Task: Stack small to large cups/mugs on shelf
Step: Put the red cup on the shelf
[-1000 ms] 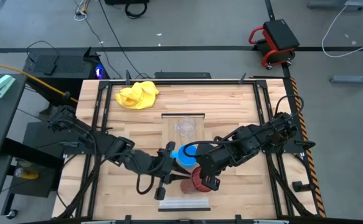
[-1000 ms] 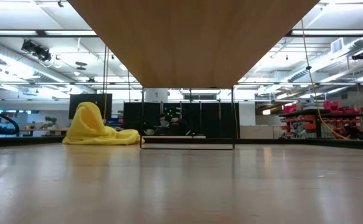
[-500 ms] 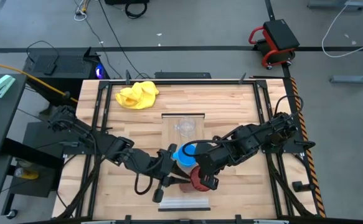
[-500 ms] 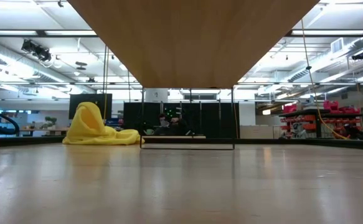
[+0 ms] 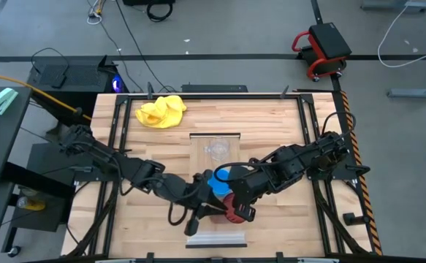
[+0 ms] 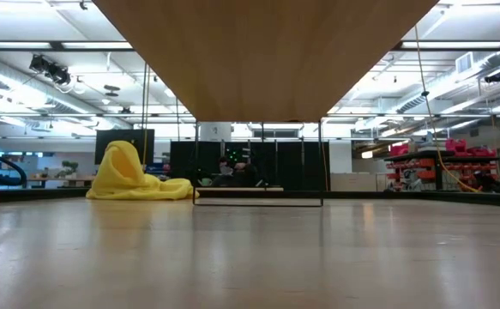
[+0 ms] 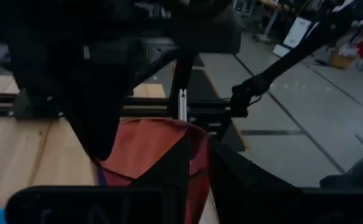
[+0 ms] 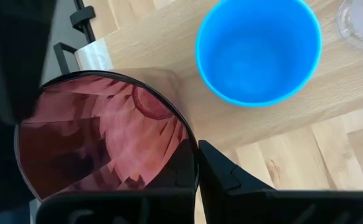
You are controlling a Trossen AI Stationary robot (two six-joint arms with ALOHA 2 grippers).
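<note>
The dark red ribbed cup [image 5: 231,210] is upright over the near part of the light wood shelf [image 5: 215,162]. The blue mug [image 5: 219,180] stands on the shelf just behind it. The clear cup [image 5: 217,148] stands near the shelf's far end. My right gripper [image 5: 240,210] reaches down to the red cup from the right. My left gripper [image 5: 207,213] is at the cup's left side, its fingers close together. The red cup fills much of the left half of the right wrist view [image 8: 106,143] and also shows in the left wrist view [image 7: 147,149]. No gripper shows in the low view. My left gripper comes level from the table's left, and a strip of the red cup's wall [image 7: 198,163] near the rim shows between its two fingers. Whether one finger is inside the cup, I cannot tell. My right gripper points down with the cup's rim between its fingers. One finger [image 8: 221,174] lies against the outer wall [image 8: 192,158]. The other is inside the cup. Whether the cup's base rests on the shelf, I cannot tell.
A yellow cloth [image 5: 161,111] lies at the table's far left and shows in the low view [image 6: 134,176]. The two arms cross close together over the shelf's near end. Bare tabletop [image 5: 278,124] lies to the right and far side.
My left gripper has gone toward the table's right and near edge, up to the red cup's left side. My right gripper and the red cup have stayed about where they were.
</note>
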